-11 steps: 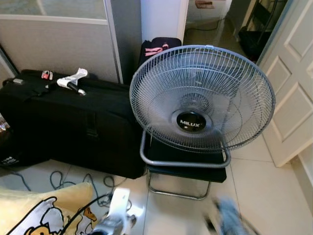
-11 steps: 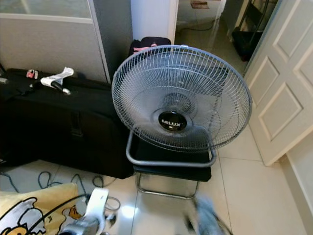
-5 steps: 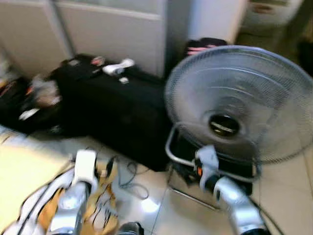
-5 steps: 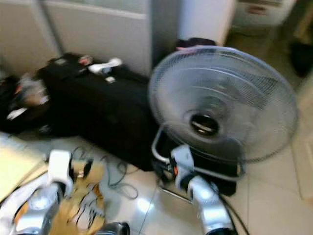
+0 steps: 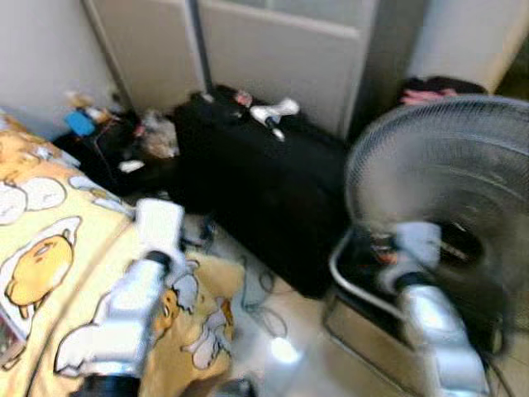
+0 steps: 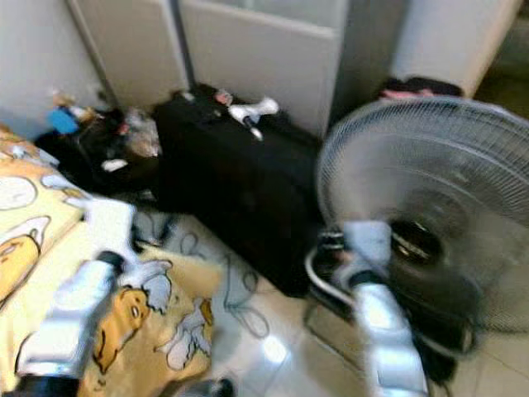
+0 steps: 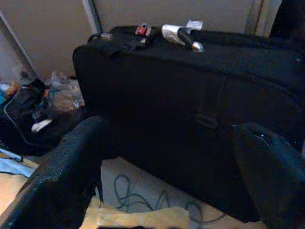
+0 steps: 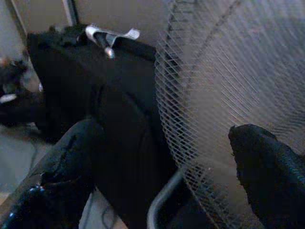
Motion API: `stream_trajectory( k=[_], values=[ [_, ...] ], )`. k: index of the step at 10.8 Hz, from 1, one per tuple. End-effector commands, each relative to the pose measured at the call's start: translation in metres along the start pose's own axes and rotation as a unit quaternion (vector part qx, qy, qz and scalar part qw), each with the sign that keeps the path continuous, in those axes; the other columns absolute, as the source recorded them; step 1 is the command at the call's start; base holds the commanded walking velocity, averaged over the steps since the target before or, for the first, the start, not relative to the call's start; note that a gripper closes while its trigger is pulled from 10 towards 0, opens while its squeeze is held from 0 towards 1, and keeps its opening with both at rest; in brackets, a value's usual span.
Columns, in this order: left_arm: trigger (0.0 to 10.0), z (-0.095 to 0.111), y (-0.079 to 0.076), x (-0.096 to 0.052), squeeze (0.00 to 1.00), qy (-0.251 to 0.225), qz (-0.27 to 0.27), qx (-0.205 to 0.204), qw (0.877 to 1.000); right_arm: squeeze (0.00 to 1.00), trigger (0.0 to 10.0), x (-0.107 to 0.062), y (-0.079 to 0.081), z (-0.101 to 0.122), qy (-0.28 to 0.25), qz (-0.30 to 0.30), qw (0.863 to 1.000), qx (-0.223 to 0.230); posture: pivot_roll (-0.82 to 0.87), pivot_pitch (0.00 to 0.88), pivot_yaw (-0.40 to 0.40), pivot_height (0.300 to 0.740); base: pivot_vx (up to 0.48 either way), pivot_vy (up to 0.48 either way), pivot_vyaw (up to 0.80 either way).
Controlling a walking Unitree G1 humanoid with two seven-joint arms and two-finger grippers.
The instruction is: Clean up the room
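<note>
A long black fabric case (image 5: 273, 186) lies on pale glossy floor tiles (image 5: 285, 351) against a grey panelled wall (image 5: 273, 50); everything else is placed from it. On its top sits a white-and-black handled tool (image 5: 274, 113), with a small red item (image 7: 142, 30) just beside it. Past one end of the case, a heap of dark bags and crinkled plastic clutter (image 5: 136, 141) sits in the corner. At the other end stands a round grey fan (image 5: 446, 198) with a fine wire grille and a bent metal tube stand. In front of the case, thin cables (image 5: 256, 294) loop over the tiles beside a soft yellow blanket (image 5: 58, 248) printed with cartoon figures.

The left gripper (image 7: 176, 167) hangs above the blanket's edge, facing the case, its textured black fingers (image 7: 71, 167) spread wide and holding nothing. The right gripper (image 8: 167, 167) sits close to the fan grille, fingers likewise wide apart and empty.

The left wrist view resolves the case's front strap and buckle, which the blurred head views lose; the right wrist view shows the individual wires of the fan mesh.
</note>
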State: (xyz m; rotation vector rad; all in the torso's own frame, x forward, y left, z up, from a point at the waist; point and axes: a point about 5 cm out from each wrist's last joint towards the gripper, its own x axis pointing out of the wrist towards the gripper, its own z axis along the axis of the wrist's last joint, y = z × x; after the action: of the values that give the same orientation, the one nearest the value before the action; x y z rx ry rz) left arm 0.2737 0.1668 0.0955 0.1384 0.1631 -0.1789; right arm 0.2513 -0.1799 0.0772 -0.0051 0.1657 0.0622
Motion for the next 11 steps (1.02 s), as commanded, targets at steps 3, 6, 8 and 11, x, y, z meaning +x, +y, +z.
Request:
stream_trajectory(
  k=[3, 6, 8, 11],
  values=[
    [10.0, 0.019, 0.007, -0.005, 0.0, -0.04, 0.077, -0.018, 0.996, 1.0, 10.0, -0.002, 0.008, 0.009, -0.002, -0.011, 1.0, 0.017, -0.09, 0.0, 0.049, 0.74, 0.0, 0.0, 0.8],
    [10.0, 0.014, 0.004, -0.008, 0.0, -0.032, 0.08, -0.003, 0.996, 1.0, 10.0, -0.005, 0.011, 0.007, 0.011, -0.007, 1.0, 0.021, -0.1, 0.0, 0.05, 0.74, 0.0, 0.0, 0.8],
    [10.0, 0.015, 0.005, -0.008, 0.0, -0.038, 0.089, -0.007, 0.995, 1.0, 10.0, -0.005, 0.006, 0.006, 0.012, -0.023, 0.999, 0.023, -0.1, 0.0, 0.045, 0.74, 0.0, 0.0, 0.8],
    [10.0, 0.017, 0.005, -0.007, 0.0, -0.044, 0.09, -0.005, 0.995, 1.0, 10.0, -0.003, 0.0, 0.005, 0.022, -0.075, 0.995, 0.059, -0.09, 0.0, 0.046, 0.74, 0.0, 0.0, 0.8]
  ],
)
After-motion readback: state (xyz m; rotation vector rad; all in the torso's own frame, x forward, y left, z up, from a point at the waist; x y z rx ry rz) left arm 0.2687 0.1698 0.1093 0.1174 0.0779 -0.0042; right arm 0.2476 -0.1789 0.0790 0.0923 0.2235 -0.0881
